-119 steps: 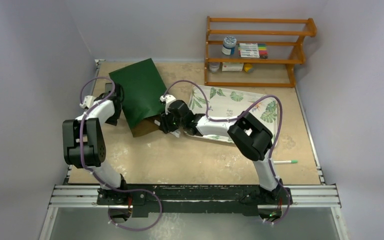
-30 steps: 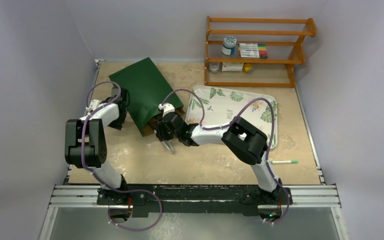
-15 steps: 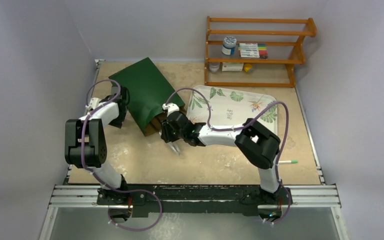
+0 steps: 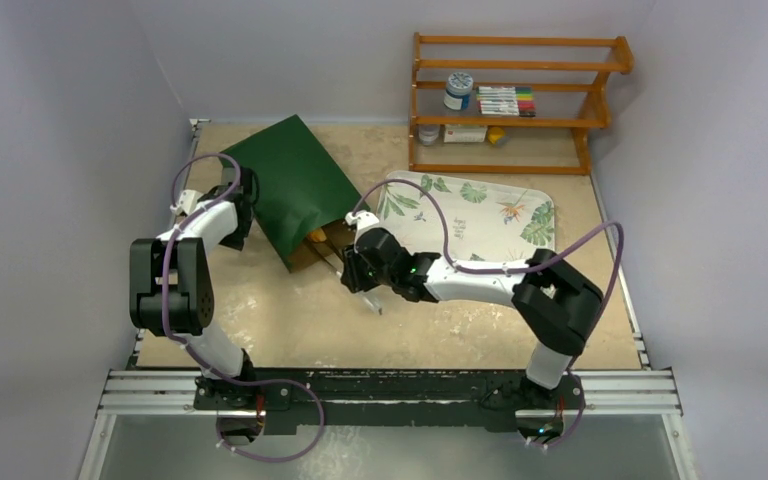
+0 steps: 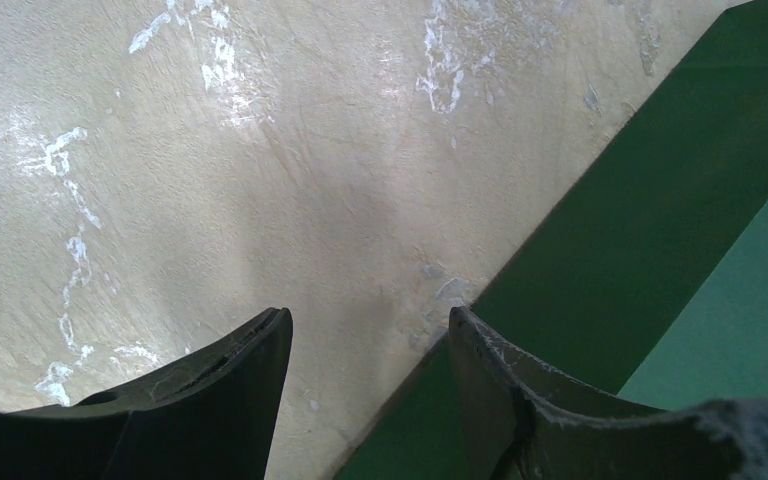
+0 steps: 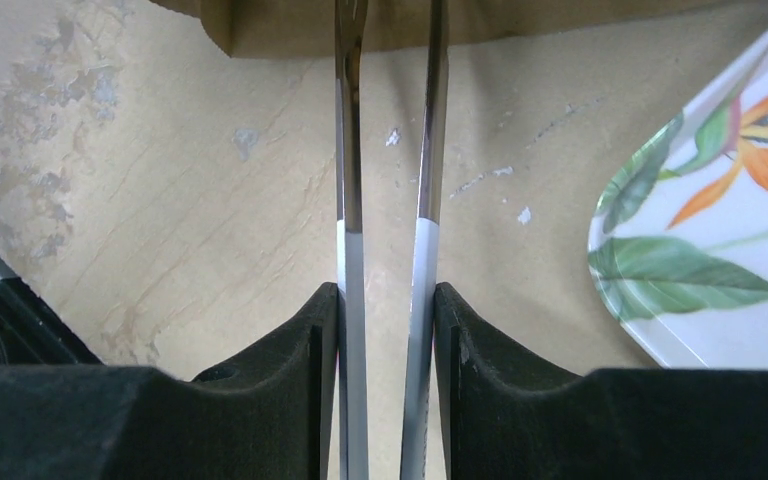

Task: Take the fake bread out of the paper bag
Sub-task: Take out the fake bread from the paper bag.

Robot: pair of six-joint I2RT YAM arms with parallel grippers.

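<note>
Dark green paper outside and brown kraft inside: the paper bag (image 4: 285, 185) lies flat on the tabletop (image 4: 290, 320) at the far left, with its open mouth turned toward the near right. In this mouth I see one orange piece of the fake bread (image 4: 317, 237); whether more pieces are deeper inside, I cannot tell. I count one bag, one visible bread piece, one leaf-patterned tray (image 4: 480, 215) just beside the mouth and one wooden shelf (image 4: 515, 100) at the far edge. The right tool (image 6: 388, 300) is closed narrow on a pair of metal tongs (image 6: 349, 150), whose two arms reach to the brown edge of the bag. The left tool (image 5: 370, 330) stands with its jaws apart over the left edge of the bag, one finger above green paper and one above bare tabletop.
</note>
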